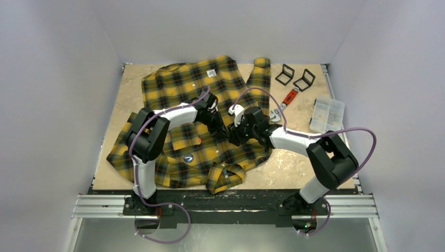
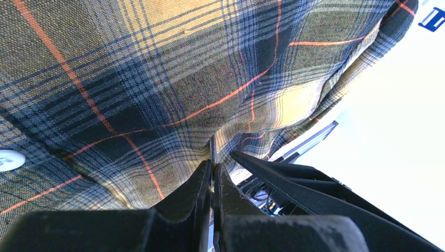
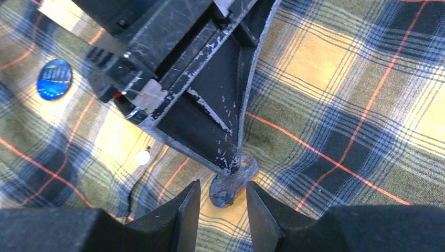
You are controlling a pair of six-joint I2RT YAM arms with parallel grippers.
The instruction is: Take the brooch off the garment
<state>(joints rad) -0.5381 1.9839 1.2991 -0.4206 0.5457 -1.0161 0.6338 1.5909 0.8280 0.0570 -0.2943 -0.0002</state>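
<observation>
Brooch [image 3: 233, 184] is held up off the shirt [image 3: 341, 105], tilted one-to-seven o'clock, just ahead at twelve between the half-open right fingers [image 3: 183, 210]; the shut left fingers [image 3: 220, 121] are gripping the brooch at its far edge.

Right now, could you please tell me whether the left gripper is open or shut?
Shut: its wrist view shows the left gripper with fingers together, pinching the brooch.

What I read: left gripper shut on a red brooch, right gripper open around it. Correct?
No: the brooch is blue, not red, per the right wrist view. The left gripper is shut on the brooch; the right gripper stands open around the brooch.
</observation>
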